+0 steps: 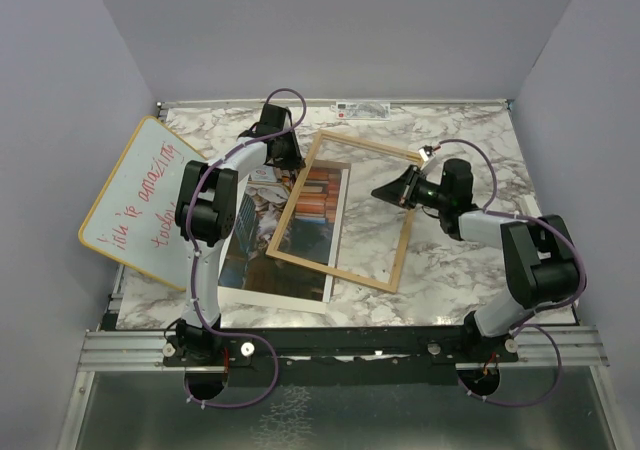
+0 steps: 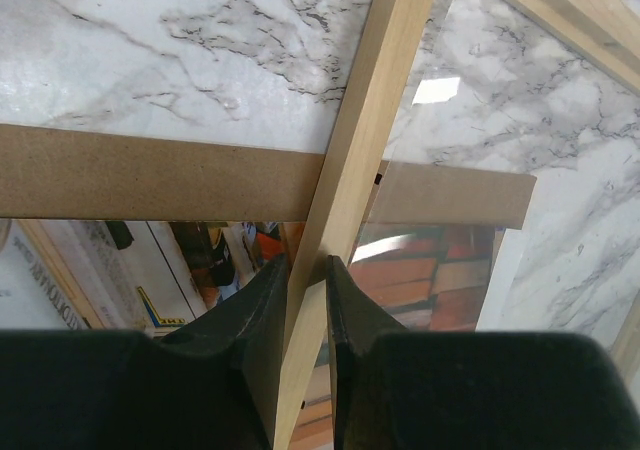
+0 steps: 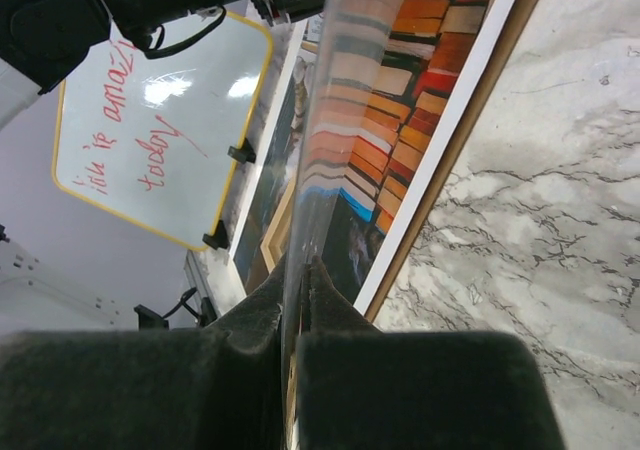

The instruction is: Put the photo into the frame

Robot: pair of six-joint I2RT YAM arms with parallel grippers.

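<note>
The light wood frame [image 1: 335, 272] with its clear pane sits skewed over the right part of the cat-and-books photo [image 1: 262, 255]. My left gripper [image 1: 290, 165] is shut on the frame's left rail [image 2: 370, 100], with its jaws [image 2: 307, 265] either side of the wood. My right gripper [image 1: 380, 192] reaches in from the frame's right side. It is shut [image 3: 300, 270] on the pane [image 3: 340, 100], seen edge-on. The photo shows face up under the pane in the left wrist view [image 2: 200, 255] and the right wrist view [image 3: 420, 80].
A brown backing board [image 2: 150, 175] lies under the photo, and its edge shows in the right wrist view [image 3: 497, 80]. A whiteboard with red handwriting [image 1: 140, 200] leans at the left wall. A white label strip [image 1: 365, 107] lies at the back edge.
</note>
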